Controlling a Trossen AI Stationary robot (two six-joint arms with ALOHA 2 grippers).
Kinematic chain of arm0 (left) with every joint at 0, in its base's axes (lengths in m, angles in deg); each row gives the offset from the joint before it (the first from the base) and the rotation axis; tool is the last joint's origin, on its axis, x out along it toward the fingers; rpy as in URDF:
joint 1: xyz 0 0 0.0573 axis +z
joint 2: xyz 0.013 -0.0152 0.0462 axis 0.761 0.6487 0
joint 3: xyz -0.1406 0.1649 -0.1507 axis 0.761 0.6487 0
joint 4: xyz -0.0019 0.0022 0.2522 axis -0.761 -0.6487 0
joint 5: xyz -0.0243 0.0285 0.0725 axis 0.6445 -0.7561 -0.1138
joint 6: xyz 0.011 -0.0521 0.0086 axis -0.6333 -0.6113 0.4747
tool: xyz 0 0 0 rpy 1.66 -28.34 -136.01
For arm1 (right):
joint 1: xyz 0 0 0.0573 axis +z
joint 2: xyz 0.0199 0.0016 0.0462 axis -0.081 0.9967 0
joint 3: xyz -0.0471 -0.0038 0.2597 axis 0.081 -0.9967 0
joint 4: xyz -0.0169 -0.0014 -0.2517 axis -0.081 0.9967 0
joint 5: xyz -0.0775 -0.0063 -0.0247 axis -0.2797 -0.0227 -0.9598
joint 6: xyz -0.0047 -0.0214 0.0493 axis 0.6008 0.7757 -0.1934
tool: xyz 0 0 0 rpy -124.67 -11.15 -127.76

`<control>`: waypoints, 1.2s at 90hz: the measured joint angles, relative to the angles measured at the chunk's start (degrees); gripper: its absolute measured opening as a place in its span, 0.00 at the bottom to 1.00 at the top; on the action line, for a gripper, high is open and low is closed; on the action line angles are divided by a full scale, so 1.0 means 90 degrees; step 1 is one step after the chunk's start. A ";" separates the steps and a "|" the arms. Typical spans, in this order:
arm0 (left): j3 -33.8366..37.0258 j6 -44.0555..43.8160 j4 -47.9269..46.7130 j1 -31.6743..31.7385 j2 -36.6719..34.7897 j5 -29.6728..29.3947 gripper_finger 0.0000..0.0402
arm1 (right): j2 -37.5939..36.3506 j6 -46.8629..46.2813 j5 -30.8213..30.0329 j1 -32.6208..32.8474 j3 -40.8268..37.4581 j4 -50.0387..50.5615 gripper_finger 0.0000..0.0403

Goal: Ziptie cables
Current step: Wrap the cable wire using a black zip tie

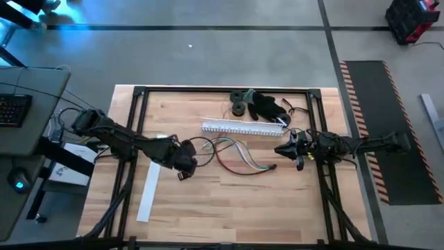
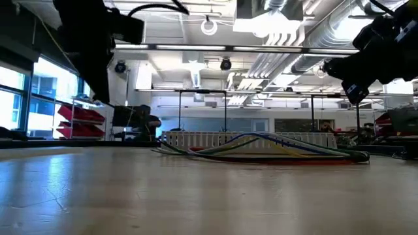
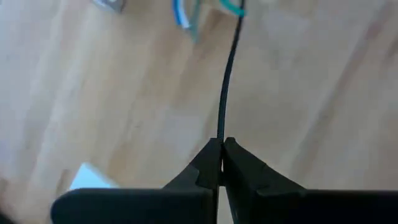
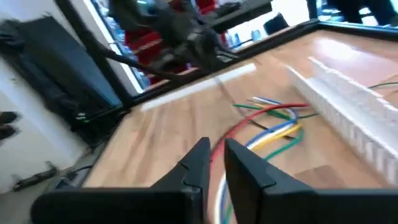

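Two grippers flank the cables point(image 1: 236, 154), which lie loose on the wooden table point(image 1: 208, 208) just in front of the white slotted duct point(image 1: 243, 128), their long axis running roughly from one arm toward the other. The left gripper point(image 1: 186, 167) sits at the bundle's left end, and its wrist view shows the fingers point(image 3: 239, 168) pressed together on a thin black strip point(image 3: 229, 74), probably the zip tie, that runs straight out toward the wire ends. The right gripper point(image 1: 283, 148) hovers at the bundle's right end, raised off the table in the low view, its jaws only narrowly parted and holding nothing, with the wires curving away ahead of it. Both arms look about equally near. The tie must pass around the wires, across their length.
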 joint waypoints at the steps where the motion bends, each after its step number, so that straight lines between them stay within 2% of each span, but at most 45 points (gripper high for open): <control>1: -0.0017 -0.0028 0.0000 -0.0023 0.0015 0.0048 0.00 | 0.0033 0.0011 -0.0032 0.0004 0.0002 -0.0025 0.15; 16: -0.0372 -0.0592 0.0006 -0.0385 0.0442 0.1094 0.00 | 0.0313 0.0155 -0.0241 0.0025 0.0001 -0.0326 0.26; 37: -0.1203 -0.0807 0.0055 -0.0720 0.1854 0.1800 0.00 | 0.0363 0.0246 -0.0240 0.0025 0.0000 -0.0489 0.31; 43: -0.1526 -0.0849 -0.0387 -0.0755 0.2229 0.1748 0.00 | 0.0368 0.0245 -0.0242 0.0025 -0.0001 -0.0485 0.31; 50: -0.1743 -0.1020 -0.1077 -0.0757 0.2508 0.1338 0.00 | 0.0368 0.0283 -0.0240 0.0025 0.0002 -0.0486 0.31; 64: -0.1584 -0.1173 -0.1645 -0.0453 0.2545 0.0681 0.00 | 0.0371 0.0290 -0.0138 0.0025 -0.0001 -0.0477 0.31; 76: -0.1090 -0.0628 -0.1003 0.0003 0.2477 0.0788 0.00 | 0.0371 0.0290 -0.0065 0.0025 -0.0001 -0.0473 0.31; 90: -0.0492 0.0111 0.0618 0.0327 0.2430 0.1657 0.00 | 0.0371 0.0274 0.0109 0.0025 0.0001 -0.0457 0.31; 108: -0.0607 0.0200 0.1445 0.0306 0.2452 0.1935 0.00 | 0.0371 0.0171 0.0158 0.0025 0.0002 -0.0376 0.31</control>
